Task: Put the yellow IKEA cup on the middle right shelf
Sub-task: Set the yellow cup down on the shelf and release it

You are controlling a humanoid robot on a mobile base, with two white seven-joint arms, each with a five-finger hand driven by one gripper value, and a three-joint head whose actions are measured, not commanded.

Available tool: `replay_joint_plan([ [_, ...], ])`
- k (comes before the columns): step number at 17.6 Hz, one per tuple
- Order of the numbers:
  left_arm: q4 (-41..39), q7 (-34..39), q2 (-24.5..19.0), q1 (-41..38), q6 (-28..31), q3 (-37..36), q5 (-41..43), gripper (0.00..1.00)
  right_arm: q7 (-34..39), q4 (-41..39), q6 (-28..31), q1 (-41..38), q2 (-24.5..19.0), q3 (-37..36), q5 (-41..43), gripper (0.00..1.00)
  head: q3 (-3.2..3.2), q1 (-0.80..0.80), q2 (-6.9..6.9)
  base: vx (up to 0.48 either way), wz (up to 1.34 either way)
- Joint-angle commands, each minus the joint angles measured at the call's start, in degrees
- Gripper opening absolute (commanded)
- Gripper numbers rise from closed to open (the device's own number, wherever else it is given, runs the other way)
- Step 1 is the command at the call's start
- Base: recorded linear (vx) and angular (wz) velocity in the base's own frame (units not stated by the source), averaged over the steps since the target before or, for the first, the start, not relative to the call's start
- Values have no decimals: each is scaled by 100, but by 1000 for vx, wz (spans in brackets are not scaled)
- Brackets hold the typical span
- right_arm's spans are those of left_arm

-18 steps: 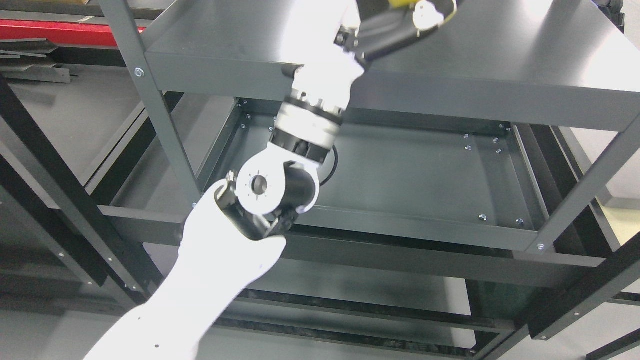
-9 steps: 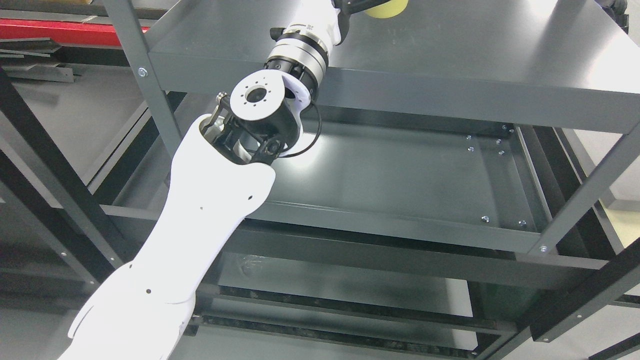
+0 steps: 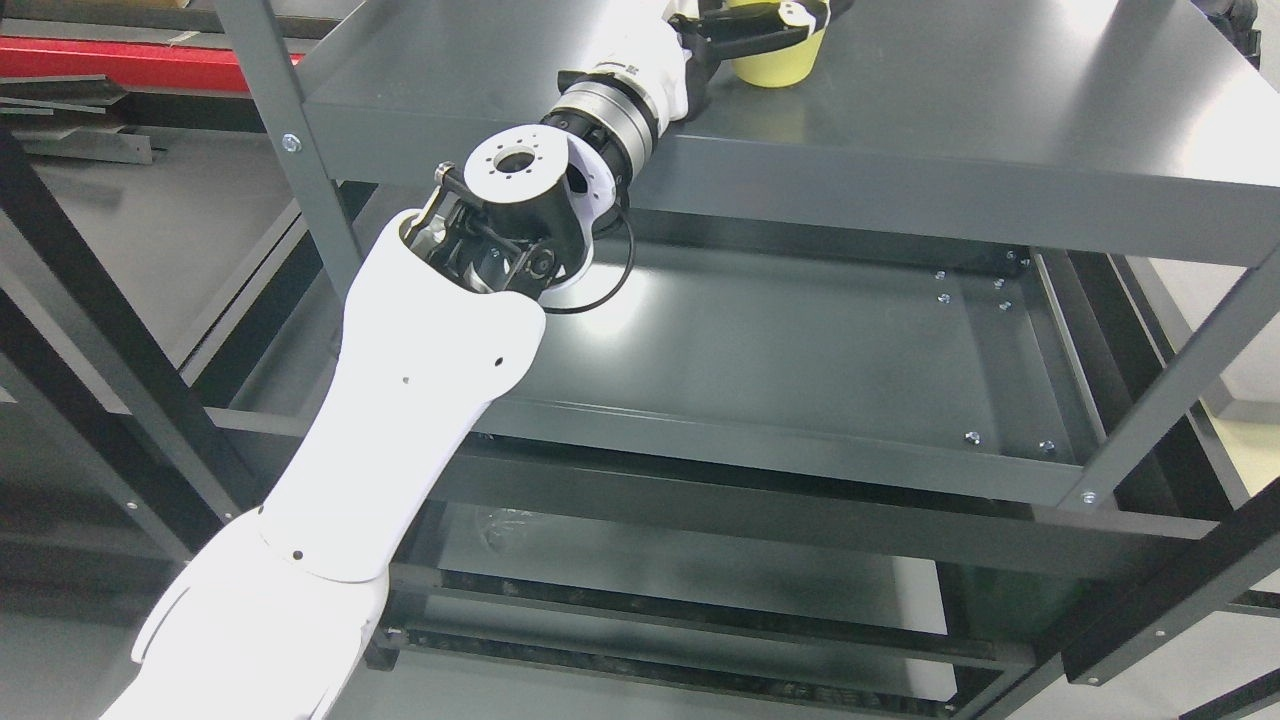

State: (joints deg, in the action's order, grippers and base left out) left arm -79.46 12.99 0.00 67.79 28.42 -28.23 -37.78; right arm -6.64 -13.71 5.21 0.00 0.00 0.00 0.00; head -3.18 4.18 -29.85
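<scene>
Pale yellow plastic is showing at the very top of the view: the yellow cup [image 3: 775, 65] is now sitting low against the grey shelf [image 3: 950, 120], its base seeming to touch the surface, where half a second ago only its underside was peeking in from the top edge and a second ago it was barely visible above the hand. The cup is coming down, so I judge the placing is nearly finished and only the letting go is left. It is standing upright, mouth cut off by the frame, plain and smooth, slightly tapering toward the base. The left hand [image 3: 755, 22] is still wrapping it, dark fingers [image 3: 745, 25] with white tips curling across its upper wall. The white left arm [image 3: 430, 350] is reaching up from the lower left, its elbow folding closer to the shelf edge than before. Below, the lower tray [image 3: 800, 350] is lying bare. No right arm is showing.
</scene>
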Motion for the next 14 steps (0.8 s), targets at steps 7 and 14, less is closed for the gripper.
replay_joint_plan([
  [7, -68, -156, -100, 7, 58, 369, 500, 98, -4, 0, 15, -79, 100, 97, 141, 99, 0, 0, 0, 0, 0],
  [14, -878, -157, -100, 6, 49, 828, 508, 99, -4, 0, 15, -79, 100, 97, 141, 99, 0, 0, 0, -8, -25],
])
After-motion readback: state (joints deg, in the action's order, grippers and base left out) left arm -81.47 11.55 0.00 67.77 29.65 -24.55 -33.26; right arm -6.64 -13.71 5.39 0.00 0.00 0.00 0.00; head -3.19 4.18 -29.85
